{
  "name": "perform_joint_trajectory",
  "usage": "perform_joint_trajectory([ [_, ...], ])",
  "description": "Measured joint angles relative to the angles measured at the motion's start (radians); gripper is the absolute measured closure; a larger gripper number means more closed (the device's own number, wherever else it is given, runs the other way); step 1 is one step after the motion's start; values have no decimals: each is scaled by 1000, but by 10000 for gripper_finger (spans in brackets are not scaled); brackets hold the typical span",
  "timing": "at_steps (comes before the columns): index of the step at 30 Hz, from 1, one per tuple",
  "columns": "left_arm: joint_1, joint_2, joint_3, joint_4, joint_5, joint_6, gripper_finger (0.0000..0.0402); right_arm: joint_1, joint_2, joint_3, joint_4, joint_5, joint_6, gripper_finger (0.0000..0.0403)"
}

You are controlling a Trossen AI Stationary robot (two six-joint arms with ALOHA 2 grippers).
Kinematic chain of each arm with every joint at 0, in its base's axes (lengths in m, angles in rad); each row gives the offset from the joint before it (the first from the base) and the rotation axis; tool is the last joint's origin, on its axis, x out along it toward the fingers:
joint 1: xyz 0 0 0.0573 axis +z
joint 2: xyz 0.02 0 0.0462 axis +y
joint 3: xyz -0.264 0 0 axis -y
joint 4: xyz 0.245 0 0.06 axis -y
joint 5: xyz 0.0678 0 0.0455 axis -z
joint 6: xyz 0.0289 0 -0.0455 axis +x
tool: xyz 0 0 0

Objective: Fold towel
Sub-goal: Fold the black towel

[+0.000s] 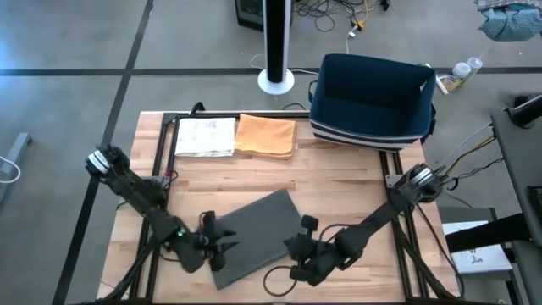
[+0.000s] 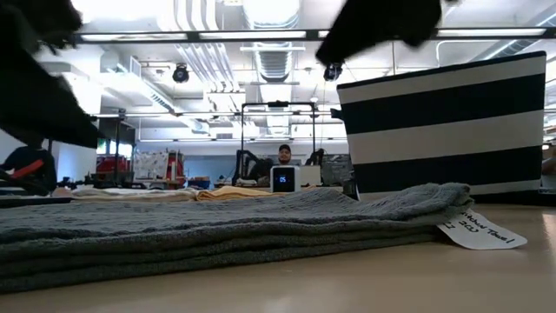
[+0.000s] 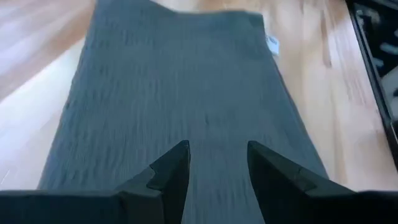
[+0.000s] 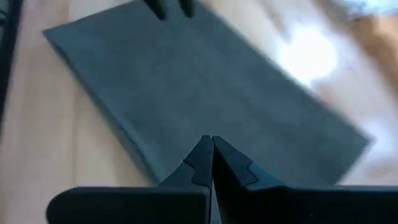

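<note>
A grey towel (image 1: 254,235) lies folded into a long rectangle on the near middle of the table. In the low view the towel (image 2: 226,230) rests flat in several layers, with a white tag (image 2: 482,233) at its right end. My left gripper (image 1: 229,242) is open over the towel's left end; its wrist view shows the fingers (image 3: 217,152) apart above the cloth (image 3: 180,81). My right gripper (image 1: 292,246) is shut and hovers at the towel's right long edge (image 4: 205,99), fingertips (image 4: 209,146) together. My left gripper's fingers (image 4: 171,7) show over the towel's left end.
An orange folded cloth (image 1: 266,135) and a white folded one (image 1: 205,136) lie at the table's far edge. A navy striped basket (image 1: 373,102) stands at the far right corner. Bare wood lies between them and the towel. A person sits far off in the room (image 2: 284,155).
</note>
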Motion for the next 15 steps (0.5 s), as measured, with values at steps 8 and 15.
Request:
perform_joint_trajectory([
  [8,93,73,0,180,0,66,249,-54,-49,-292,421,-153,-36,403],
  [15,133,158,38,310,13,141,249,-170,-116,-536,886,-225,-221,403],
])
